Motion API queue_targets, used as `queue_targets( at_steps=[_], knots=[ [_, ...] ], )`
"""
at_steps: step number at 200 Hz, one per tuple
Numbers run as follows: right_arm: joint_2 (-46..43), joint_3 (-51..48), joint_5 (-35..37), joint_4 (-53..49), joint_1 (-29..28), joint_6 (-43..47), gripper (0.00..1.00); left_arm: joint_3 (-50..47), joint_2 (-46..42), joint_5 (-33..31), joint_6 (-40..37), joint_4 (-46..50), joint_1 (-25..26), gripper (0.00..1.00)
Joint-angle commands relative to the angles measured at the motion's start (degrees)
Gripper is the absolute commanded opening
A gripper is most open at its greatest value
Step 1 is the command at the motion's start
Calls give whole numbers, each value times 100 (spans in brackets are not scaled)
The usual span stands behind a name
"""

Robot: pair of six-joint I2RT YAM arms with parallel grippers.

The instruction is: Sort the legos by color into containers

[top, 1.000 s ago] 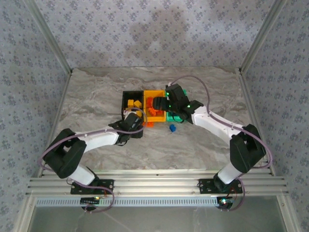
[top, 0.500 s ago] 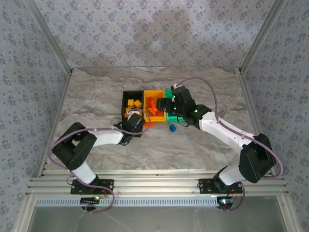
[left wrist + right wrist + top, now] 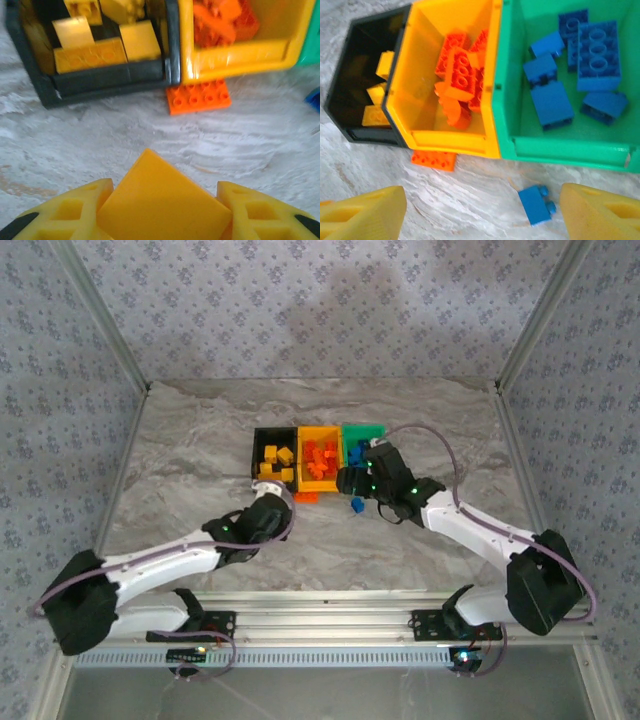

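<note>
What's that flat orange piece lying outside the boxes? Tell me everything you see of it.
The flat orange plastic studded plate is thin and rectangular, with rows of round studs facing up. It lies flat on the marbled table, right against the near wall of the yellow-orange plastic bin. Nothing grips it.

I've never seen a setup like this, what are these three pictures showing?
Two robot arms work at a table. One picture looks down from above; the other two come from a camera on each wrist. Three bins stand in a row: black bin with yellow bricks, yellow-orange bin with orange, green bin with blue. An orange brick and a blue brick lie loose on the table. The left hand grips a yellow brick; the right hand hangs open over the blue one.
</note>
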State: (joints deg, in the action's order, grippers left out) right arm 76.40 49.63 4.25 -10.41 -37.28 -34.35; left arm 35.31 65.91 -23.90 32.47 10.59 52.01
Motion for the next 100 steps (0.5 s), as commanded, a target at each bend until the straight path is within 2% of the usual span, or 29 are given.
queue_targets(
  at_steps=[1, 46, 74, 100],
  knots=[
    [-108, -207, 40, 38, -99, -125, 82, 745, -131, -53, -44, 466, -231, 34],
    [-43, -282, 68, -8, -453, -108, 82, 2114, 1404, 855, -281, 59, -1387, 33],
    [105, -269, 131, -46, -782, -114, 82, 2821, 2495, 1023, -266, 43, -1807, 32],
    [297, -251, 250, 14, -1092, -126, 83, 3262, 3161, 1067, -97, 195, -2093, 32]
  ],
)
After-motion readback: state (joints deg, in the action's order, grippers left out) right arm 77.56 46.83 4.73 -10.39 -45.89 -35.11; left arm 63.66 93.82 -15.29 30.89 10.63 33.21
